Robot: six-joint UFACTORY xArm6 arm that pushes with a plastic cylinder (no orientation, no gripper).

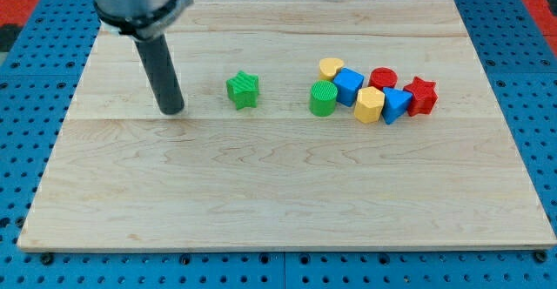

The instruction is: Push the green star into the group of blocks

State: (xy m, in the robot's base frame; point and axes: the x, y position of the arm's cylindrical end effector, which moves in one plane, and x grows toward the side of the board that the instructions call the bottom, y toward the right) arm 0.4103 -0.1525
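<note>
Green star [243, 90] alone, between my tip [172, 110] and block group; no claw visible, rod top cropped.

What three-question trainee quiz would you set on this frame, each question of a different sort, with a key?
1. True or false: my tip touches the green star.
2. Which block of the group lies nearest the green star? A) the red star B) the green cylinder C) the blue cube
3. Fill in: my tip stands to the view's ____ of the green star.

Key:
1. False; bare wooden board shows between them.
2. B.
3. Left.
</note>
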